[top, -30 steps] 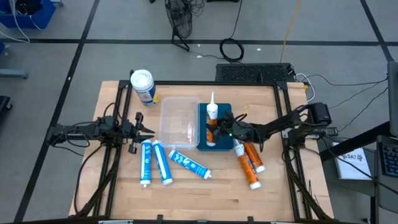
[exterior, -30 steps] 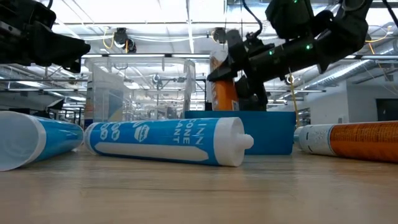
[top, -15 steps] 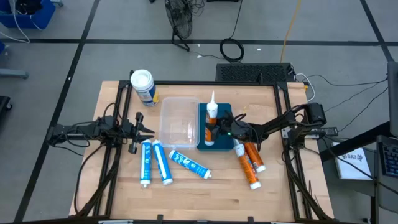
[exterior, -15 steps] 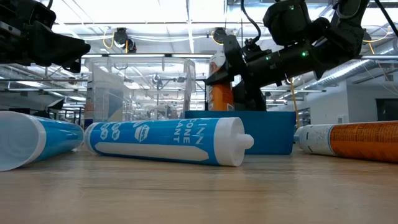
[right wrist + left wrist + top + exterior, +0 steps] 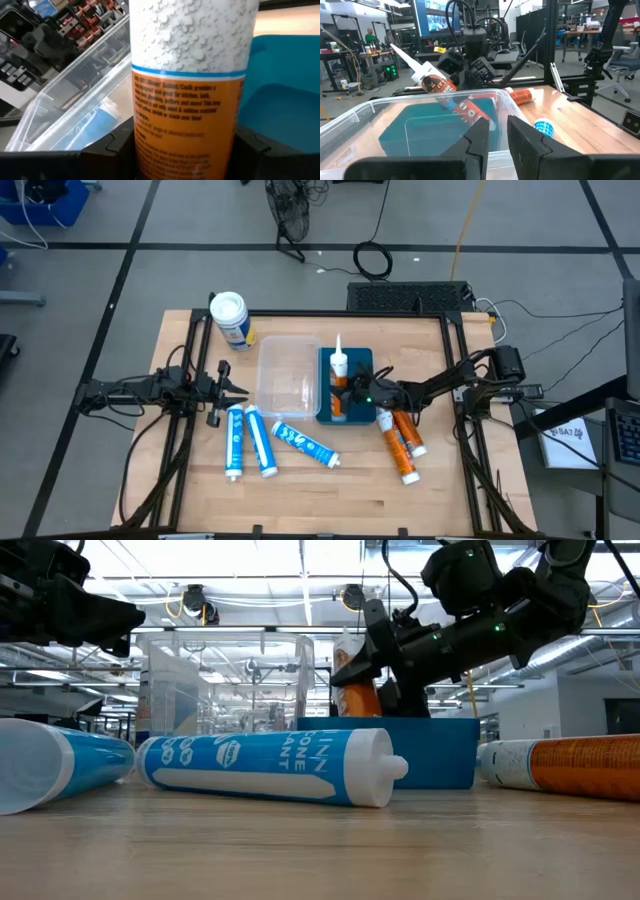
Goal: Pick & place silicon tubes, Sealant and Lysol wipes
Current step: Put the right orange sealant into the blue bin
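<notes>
My right gripper (image 5: 350, 393) is shut on an orange-and-white sealant cartridge (image 5: 340, 375) with a white nozzle (image 5: 338, 346), over the blue bin (image 5: 362, 360). It also shows in the low view (image 5: 352, 680). The Lysol wipes (image 5: 230, 318) stand upright at the far left of the table. Three blue-and-white tubes (image 5: 262, 442) lie flat on the near left. Two orange cartridges (image 5: 402, 442) lie right of the bin. My left gripper (image 5: 238, 390) waits open and empty, left of the clear bin (image 5: 285, 375). My right gripper pinches the cartridge's orange body (image 5: 185, 135) between its two fingers (image 5: 117, 145), below the white band. The fingers come from the table's right, about level, and lie across the cartridge. The cartridge is tilted, nozzle up and toward the far edge. The bin wall hides its lower end.
The clear bin stands against the blue bin's left side. The dark frame rails run along the table's left and right sides. Bare wood lies along the near edge (image 5: 330, 505).
My right gripper has gone a little toward the table's near edge and down with the orange cartridge. The cartridge has kept about the same slant, and its lower end has sunk deeper into the blue bin.
</notes>
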Available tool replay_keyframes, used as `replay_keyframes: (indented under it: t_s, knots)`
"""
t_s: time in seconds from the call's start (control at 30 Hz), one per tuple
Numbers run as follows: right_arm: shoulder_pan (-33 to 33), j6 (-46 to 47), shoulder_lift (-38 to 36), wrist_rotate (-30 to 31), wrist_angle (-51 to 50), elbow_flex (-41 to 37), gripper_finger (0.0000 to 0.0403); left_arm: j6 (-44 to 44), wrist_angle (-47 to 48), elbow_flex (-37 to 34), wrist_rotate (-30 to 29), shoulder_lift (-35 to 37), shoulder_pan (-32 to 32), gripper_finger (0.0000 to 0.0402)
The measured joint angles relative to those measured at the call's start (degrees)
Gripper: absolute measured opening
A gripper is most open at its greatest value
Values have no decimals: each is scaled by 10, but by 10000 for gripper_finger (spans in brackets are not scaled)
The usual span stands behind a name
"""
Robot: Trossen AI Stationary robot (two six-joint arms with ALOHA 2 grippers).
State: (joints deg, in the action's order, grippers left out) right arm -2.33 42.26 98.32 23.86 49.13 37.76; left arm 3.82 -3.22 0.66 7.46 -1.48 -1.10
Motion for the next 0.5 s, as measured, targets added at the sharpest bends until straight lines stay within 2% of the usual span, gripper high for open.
replay_keyframes:
  t_s: [0.23,0.4,0.43,0.5]
  knots:
    - [12,-18,-2,1,-54,2,199,0,0,0,0,0,0,76]
    - [11,-59,-2,-1,-51,2,199,0,0,0,0,0,0,76]
    - [11,-62,-2,-1,-47,2,205,0,0,0,0,0,0,76]
    - [10,-72,-1,-1,-41,1,244,0,0,0,0,0,0,76]
